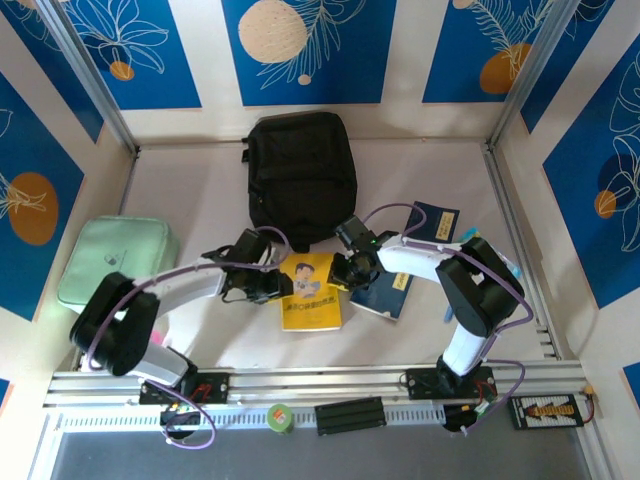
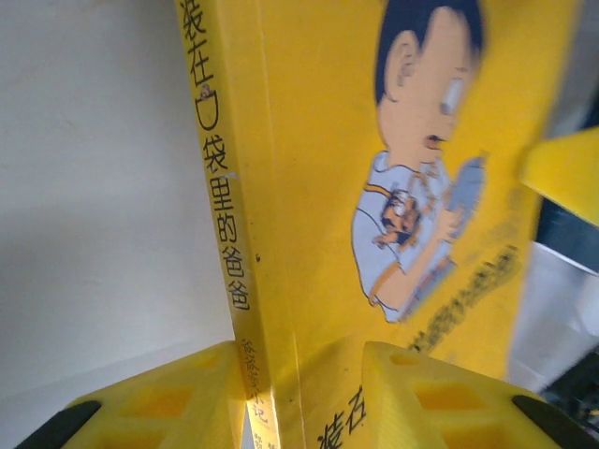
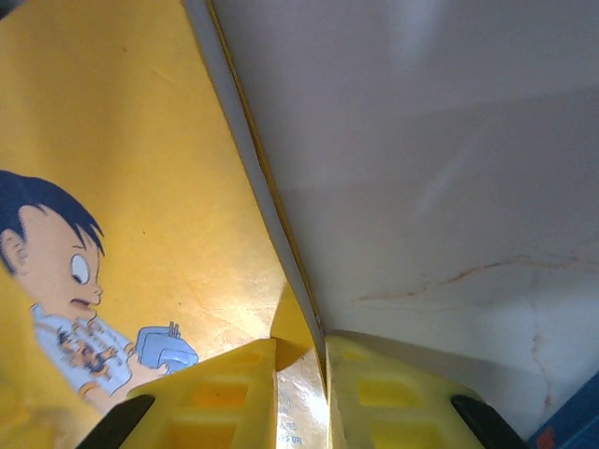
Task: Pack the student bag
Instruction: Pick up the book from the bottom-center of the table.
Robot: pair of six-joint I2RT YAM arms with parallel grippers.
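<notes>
At 9 o'clock on the table [image 1: 200,190] you've got the mint pouch [image 1: 115,260], nothing touching it. Next over, your left gripper [image 2: 304,398] is at the 9 o'clock edge of the yellow book [image 1: 312,300]. Its fingers [image 2: 159,404] are partly open and straddle the spine. That wrist view is too close to say if they actually clamp it, so call the grip unclear.

Dead centre, at 12 o'clock from the book, the student bag [image 1: 300,170] lies flat near the back wall, its front edge close to both grippers. I can't tell if a zip is open.

Your right gripper [image 3: 299,398] takes the book's 3 o'clock edge, fingers [image 3: 225,398] nearly together and the cover edge pinched in the thin gap. A grip on each side looks meant to peel a flat book off the table for the bag.

Two blue books [image 1: 392,293] lie at 3 o'clock.
</notes>
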